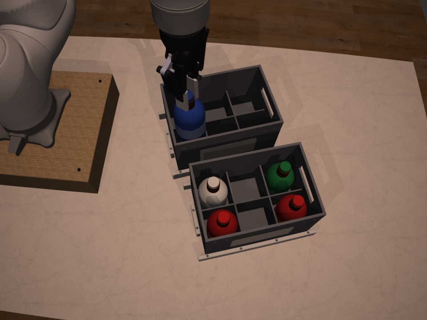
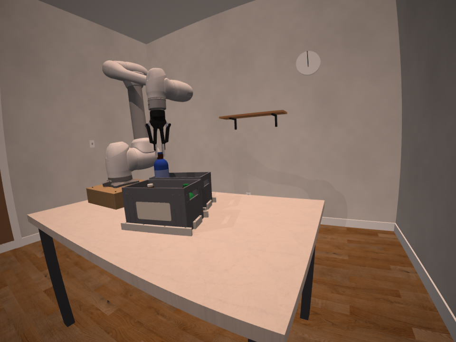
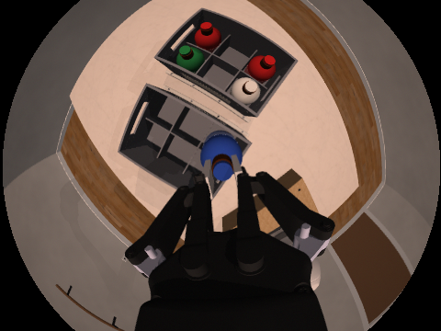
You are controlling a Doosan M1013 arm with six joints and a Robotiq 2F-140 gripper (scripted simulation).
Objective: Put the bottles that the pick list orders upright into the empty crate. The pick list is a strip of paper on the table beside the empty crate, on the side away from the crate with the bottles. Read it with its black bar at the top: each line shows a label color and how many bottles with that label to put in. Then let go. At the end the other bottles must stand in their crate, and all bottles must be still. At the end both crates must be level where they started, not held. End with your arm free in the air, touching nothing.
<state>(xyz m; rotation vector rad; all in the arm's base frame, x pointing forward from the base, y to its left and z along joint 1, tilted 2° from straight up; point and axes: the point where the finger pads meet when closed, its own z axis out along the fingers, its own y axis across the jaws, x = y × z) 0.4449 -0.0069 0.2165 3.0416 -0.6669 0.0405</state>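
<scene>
Your gripper (image 1: 187, 94) (image 2: 159, 150) (image 3: 222, 165) is pinching the neck of the blue bottle (image 1: 189, 120) (image 2: 161, 168) (image 3: 220, 148). The bottle is upright, partly down inside the far crate (image 1: 227, 134) (image 2: 206, 173) (image 3: 133, 119), in a corner by the robot's base. The near crate (image 1: 256, 153) (image 2: 154, 188) (image 3: 276, 89) has two red bottles (image 1: 222, 225) (image 3: 208, 39), one white bottle (image 1: 212, 194) (image 2: 150, 185) (image 3: 244, 91) and one green bottle (image 1: 278, 179) (image 2: 185, 185) (image 3: 190, 61).

pale table (image 1: 138, 248) (image 2: 221, 253) (image 3: 285, 133) | two dark crates | low metal rails | wooden base block (image 1: 74, 138) (image 2: 101, 194) (image 3: 294, 193)
</scene>
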